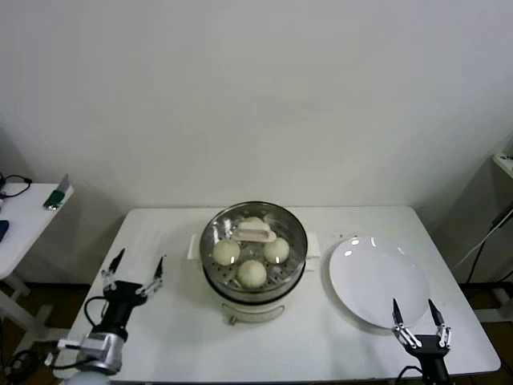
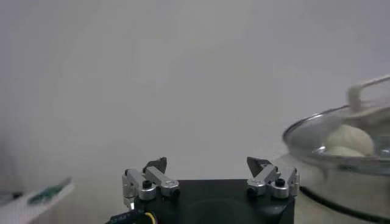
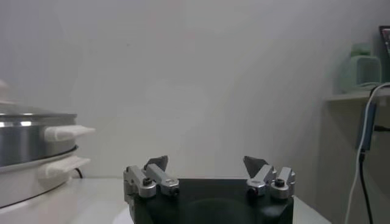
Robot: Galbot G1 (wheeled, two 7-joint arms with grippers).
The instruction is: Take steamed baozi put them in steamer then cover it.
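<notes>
Head view: steamer (image 1: 253,258) at centre of the white table (image 1: 176,321), cover (image 1: 253,238) seated on it, four steamed baozi (image 1: 252,273) visible through the glass; empty white plate (image 1: 378,281) just beside it on the robot's right. Left gripper (image 1: 135,271) near the front left edge, right gripper (image 1: 417,314) over the plate's near rim, both spread wide and holding nothing. Left wrist view alone shows the cover's handle (image 2: 365,92) side-on above a bun; right wrist view shows the steamer's side handles (image 3: 68,131).
</notes>
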